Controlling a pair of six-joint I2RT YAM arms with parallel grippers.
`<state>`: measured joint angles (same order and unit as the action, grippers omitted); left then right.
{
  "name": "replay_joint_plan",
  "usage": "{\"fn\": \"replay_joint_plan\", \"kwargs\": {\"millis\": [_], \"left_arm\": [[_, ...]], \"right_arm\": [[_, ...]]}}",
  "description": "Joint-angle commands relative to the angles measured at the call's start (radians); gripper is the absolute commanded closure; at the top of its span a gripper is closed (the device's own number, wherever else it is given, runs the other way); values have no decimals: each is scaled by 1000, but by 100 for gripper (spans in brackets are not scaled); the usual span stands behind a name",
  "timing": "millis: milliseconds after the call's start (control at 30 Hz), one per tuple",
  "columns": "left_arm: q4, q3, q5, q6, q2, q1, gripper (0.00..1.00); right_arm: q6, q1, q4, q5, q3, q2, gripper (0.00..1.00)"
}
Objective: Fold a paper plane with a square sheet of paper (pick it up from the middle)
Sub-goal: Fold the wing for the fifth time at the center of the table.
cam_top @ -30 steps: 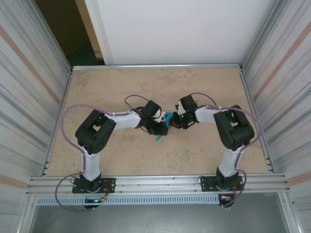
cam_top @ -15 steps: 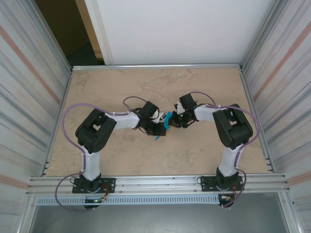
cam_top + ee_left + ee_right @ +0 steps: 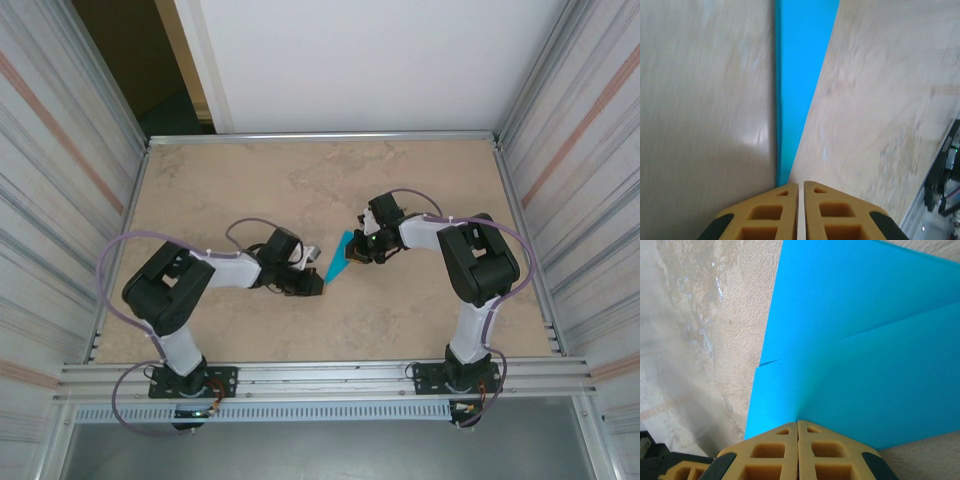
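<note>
The paper plane is a narrow turquoise dart lying on the table between my two grippers, wide end to the far right and point to the near left. My right gripper is shut, its tips resting on the wide end. Whether a fold is pinched between them I cannot tell. My left gripper is slightly open just off the point. In the left wrist view the blue strip narrows down to the left fingertip. A crease crosses the sheet in the right wrist view.
The beige table has a metal rail along its near edge and corrugated walls on both sides. Both arms reach in towards the middle. The left arm's elbow sits out to the left.
My left gripper has slid to the near left along the paper to its point, and its arm has swung left. The paper now lies out as a flat dart. The right gripper has stayed put.
</note>
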<state>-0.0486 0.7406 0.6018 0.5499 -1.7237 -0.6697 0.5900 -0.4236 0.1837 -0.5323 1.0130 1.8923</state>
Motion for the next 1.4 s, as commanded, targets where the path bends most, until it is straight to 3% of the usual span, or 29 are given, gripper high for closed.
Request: {"fn": "replay_joint_plan", "kwargs": {"millis": [0, 167, 400, 667, 1033, 1233, 1367], "left_arm": [[62, -15, -12, 26, 85, -4, 89], [42, 79, -46, 20, 103, -4, 89], [71, 278, -71, 24, -94, -10, 93], [107, 385, -23, -26, -237, -23, 96], [150, 178, -83, -39, -172, -24, 96], [193, 14, -107, -34, -14, -28, 96], [235, -3, -139, -25, 107, -10, 92]], "right_arm": [[-34, 17, 129, 161, -48, 82, 93], [-34, 17, 125, 161, -50, 88, 93], [-17, 15, 98, 149, -59, 91, 94], [-18, 13, 99, 141, -54, 89, 95], [-15, 28, 119, 164, -46, 115, 96], [-34, 19, 128, 161, -34, 106, 96], [-60, -9, 143, 120, -9, 63, 93]]}}
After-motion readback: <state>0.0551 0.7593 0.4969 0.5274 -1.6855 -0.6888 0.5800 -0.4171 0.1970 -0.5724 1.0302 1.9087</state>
